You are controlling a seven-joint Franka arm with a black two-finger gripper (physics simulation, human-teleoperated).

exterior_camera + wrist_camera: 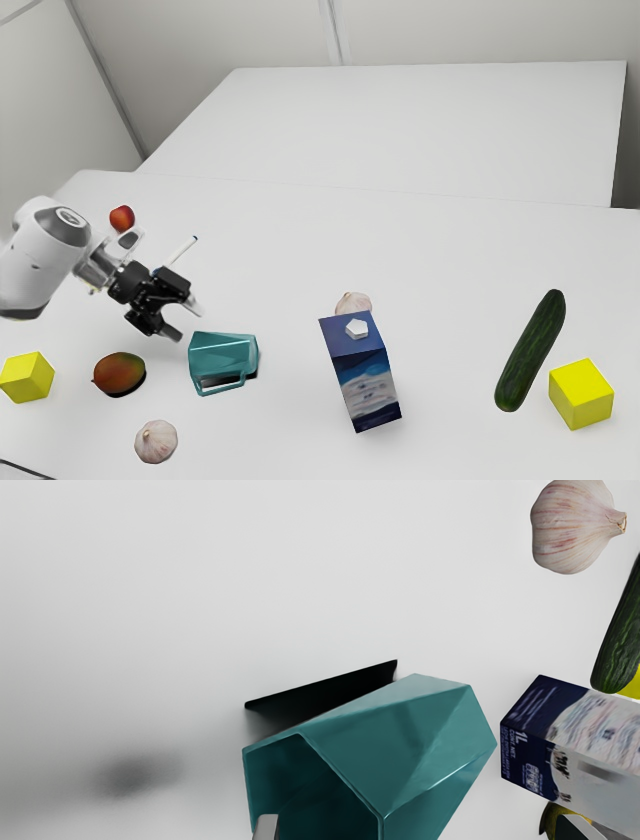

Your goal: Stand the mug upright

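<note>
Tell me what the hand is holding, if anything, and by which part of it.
Nothing is held: the hand is open, and the teal mug lies on its side beyond the spread fingertips.

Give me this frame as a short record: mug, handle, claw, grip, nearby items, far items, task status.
mug: teal, lying on its side, mouth facing the claw
handle: on the side facing the exterior camera
claw: open, at the mug's mouth end
grip: none
nearby items: mango, garlic bulb, blue-topped carton
far items: cucumber beside a yellow block
task status: mug not upright
</note>
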